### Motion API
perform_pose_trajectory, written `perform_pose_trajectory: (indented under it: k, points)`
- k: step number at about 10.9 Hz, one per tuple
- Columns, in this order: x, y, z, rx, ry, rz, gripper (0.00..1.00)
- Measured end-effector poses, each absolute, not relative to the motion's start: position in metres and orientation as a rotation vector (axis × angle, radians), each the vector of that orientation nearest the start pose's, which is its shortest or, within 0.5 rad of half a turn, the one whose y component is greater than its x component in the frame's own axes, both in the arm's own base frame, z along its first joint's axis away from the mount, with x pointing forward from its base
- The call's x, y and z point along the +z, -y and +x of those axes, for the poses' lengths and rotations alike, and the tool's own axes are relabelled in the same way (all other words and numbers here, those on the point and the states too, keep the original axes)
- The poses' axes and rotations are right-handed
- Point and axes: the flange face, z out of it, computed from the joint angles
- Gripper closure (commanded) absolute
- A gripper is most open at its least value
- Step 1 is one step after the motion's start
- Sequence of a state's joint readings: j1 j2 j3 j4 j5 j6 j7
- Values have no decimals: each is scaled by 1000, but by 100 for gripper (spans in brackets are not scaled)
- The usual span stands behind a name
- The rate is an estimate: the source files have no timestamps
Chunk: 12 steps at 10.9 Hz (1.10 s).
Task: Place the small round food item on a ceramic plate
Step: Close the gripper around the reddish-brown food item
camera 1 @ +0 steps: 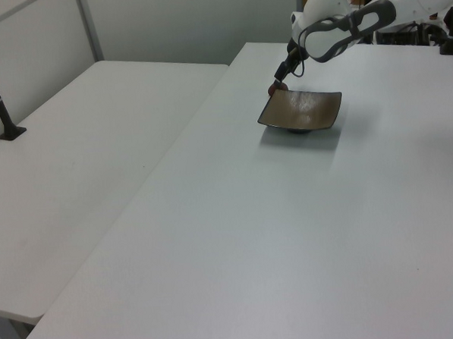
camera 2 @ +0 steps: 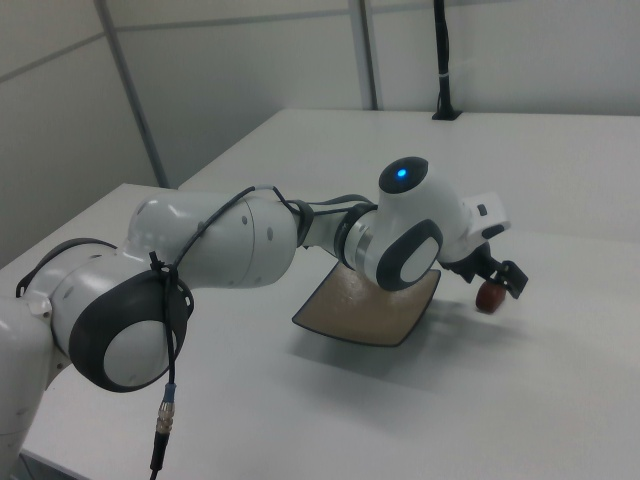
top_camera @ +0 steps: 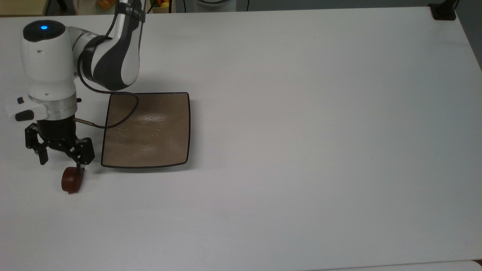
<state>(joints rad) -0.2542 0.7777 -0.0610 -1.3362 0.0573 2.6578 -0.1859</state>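
White table (top_camera: 301,113), plain grey partition walls behind, second table alongside at the left view's left. Square tan ceramic plate (top_camera: 150,131) with thin dark rim lying toward the top view's left, bare. Small glossy chestnut-like food item (top_camera: 71,181) resting on the table just off the plate's near-left corner in the top view, close to the rim but apart from it. Franka arm reaching in from the top view's far left, tool (top_camera: 62,163) spread open and poised just above the chestnut; one fingertip (top_camera: 80,170) at or overlapping the chestnut's upper right edge in the top view, the other fingertip (top_camera: 43,158) well off to the left, so not centred. Nothing gripped.

Step in hand, by the look of it: lining up for the pick. Best done by shifting slightly toward the near side so both fingers straddle the rounded lump, descending until the pads sit at its widest part, then closing gently; smooth, curved skin likely to squirt out under an off-centre squeeze. Lift needed to clear the plate's upturned corner.
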Motion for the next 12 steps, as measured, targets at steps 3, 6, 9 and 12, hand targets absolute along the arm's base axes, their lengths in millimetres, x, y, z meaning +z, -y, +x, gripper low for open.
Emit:
perform_pose_trajectory:
  k: [3,6,9,12]
  points:
    - [310,231,751,-915,-219,-3145,19]
    - [290,228,752,-909,-207,-3146,69]
    - [289,227,753,-912,-204,-3145,81]
    - [293,227,754,-922,-204,-3143,81]
